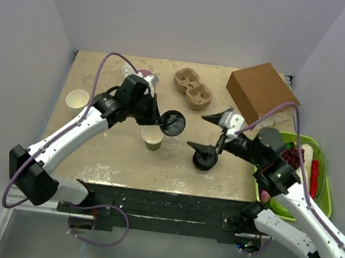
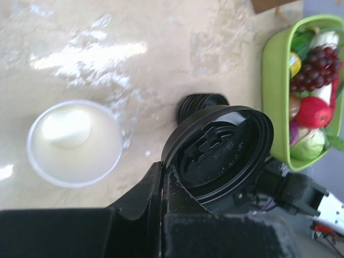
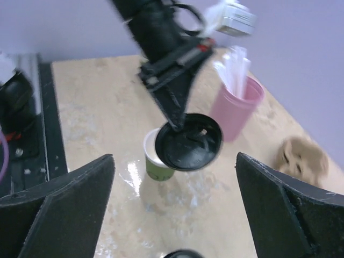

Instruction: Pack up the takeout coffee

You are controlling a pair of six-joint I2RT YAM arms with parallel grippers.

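Note:
The takeout coffee cup [image 1: 152, 137] is a small paper cup, white inside and green outside, standing open at the table's middle. My left gripper [image 1: 163, 119] is shut on the rim of a round black plastic lid [image 1: 173, 124] and holds it above and just right of the cup. In the left wrist view the lid [image 2: 220, 156] is pinched at my fingertips [image 2: 163, 173], with the cup [image 2: 75, 142] to the left. My right gripper [image 1: 207, 133] is open and empty. In its view [image 3: 174, 209] it faces the lid [image 3: 188, 142] and cup [image 3: 157, 164].
A stack of black lids [image 1: 205, 159] sits under my right gripper. A pink cup with straws [image 3: 236, 110] stands behind the left arm. White paper cups [image 1: 77, 101] are at far left. A cardboard cup carrier [image 1: 192, 89], a brown box [image 1: 261, 92] and a green fruit tray [image 1: 291, 140] are nearby.

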